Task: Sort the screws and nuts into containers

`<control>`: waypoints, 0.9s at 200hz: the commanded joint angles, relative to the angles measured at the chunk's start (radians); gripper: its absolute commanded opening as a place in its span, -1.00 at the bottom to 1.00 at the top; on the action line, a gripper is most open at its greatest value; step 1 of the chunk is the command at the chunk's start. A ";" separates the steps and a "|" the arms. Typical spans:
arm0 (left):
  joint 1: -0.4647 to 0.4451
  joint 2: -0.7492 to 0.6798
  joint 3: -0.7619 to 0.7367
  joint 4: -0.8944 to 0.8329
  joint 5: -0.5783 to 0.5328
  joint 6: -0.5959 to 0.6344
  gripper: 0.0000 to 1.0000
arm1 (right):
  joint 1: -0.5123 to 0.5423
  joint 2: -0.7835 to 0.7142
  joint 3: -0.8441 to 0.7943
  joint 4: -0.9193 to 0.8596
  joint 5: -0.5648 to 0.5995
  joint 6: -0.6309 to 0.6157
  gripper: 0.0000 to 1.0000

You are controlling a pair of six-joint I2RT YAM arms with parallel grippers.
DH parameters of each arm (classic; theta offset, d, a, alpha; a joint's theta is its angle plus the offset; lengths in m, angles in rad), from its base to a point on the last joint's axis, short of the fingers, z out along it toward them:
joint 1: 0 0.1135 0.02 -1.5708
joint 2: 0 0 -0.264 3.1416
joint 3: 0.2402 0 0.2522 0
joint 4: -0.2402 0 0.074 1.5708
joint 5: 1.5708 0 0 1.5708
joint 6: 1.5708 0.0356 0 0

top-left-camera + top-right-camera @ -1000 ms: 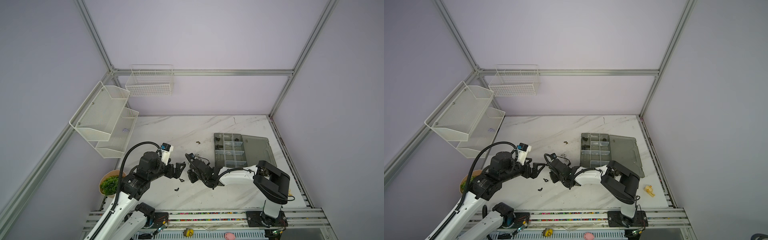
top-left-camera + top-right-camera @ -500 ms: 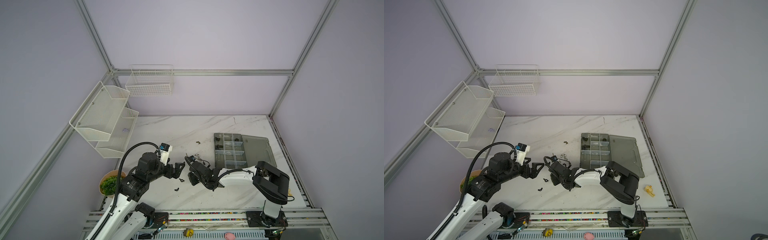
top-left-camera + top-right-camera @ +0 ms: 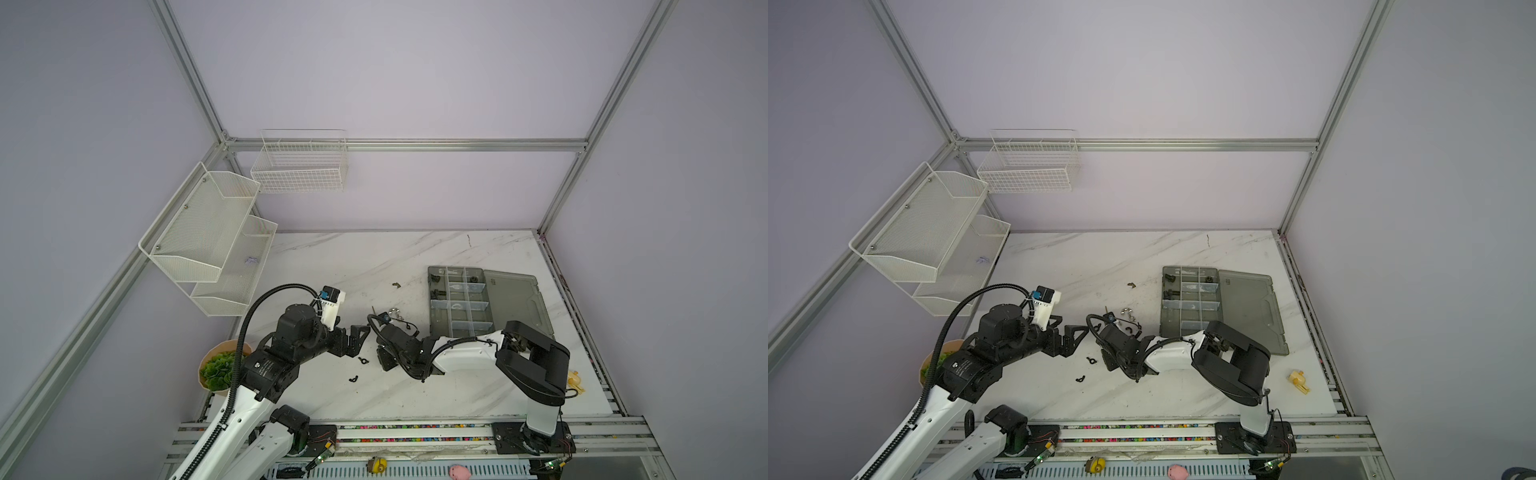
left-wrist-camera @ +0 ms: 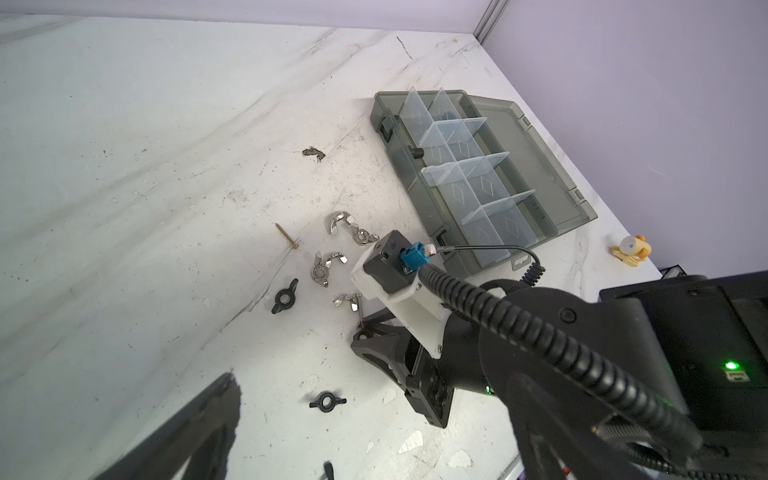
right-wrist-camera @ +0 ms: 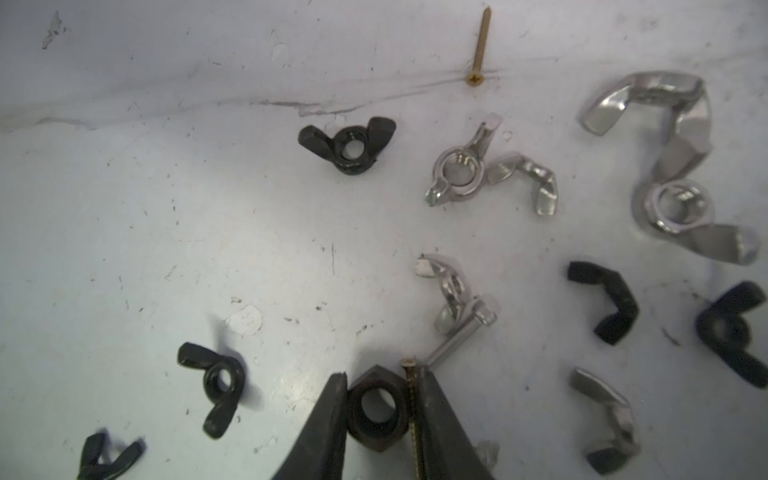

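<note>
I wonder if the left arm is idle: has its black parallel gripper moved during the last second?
No. In a top view the black left gripper stays where it was, equally close to the nearest small black wing nut.

Lit softly from overhead, faint shadows. Bowed lines toward top-view edges. Threw glare off the white marble-patterned tabletop (image 5: 208, 232) and shiny silver metal wing nuts (image 5: 648, 89); smeared one small black metal wing nut (image 5: 106, 457) close up.
</note>
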 commanded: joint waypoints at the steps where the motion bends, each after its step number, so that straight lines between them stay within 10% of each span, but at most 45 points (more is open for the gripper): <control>1: 0.005 -0.003 -0.038 0.047 0.011 -0.015 0.99 | 0.008 0.016 0.010 -0.044 0.012 0.014 -0.46; 180: 0.005 -0.006 -0.039 0.047 0.005 -0.015 0.99 | 0.008 -0.059 0.027 -0.032 -0.040 0.010 -0.55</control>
